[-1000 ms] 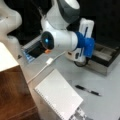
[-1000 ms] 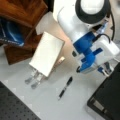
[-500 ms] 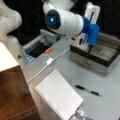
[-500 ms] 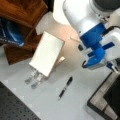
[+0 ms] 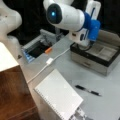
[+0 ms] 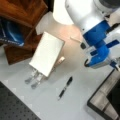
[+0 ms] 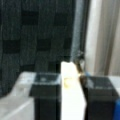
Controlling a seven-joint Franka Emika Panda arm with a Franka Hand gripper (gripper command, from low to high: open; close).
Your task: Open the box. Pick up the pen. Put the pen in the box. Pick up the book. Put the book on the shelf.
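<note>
Your box (image 5: 100,53) is open on the right, but the pen (image 5: 88,90) and book (image 5: 58,97) lie on the table (image 5: 65,66), and the gripper (image 7: 70,97) fingers (image 7: 46,97) pinch something white.

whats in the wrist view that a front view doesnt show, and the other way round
Only the wrist view shows the pincer close up: two dark fingers with a pale tab between them, against a dark backdrop.

Only the front views show the work area: most of the open box with its beige lining, the pen lying on the table, the book, the white cable and the shelf.

Shared: part of the box and the arm itself; in a front view its wrist hangs over the box.
</note>
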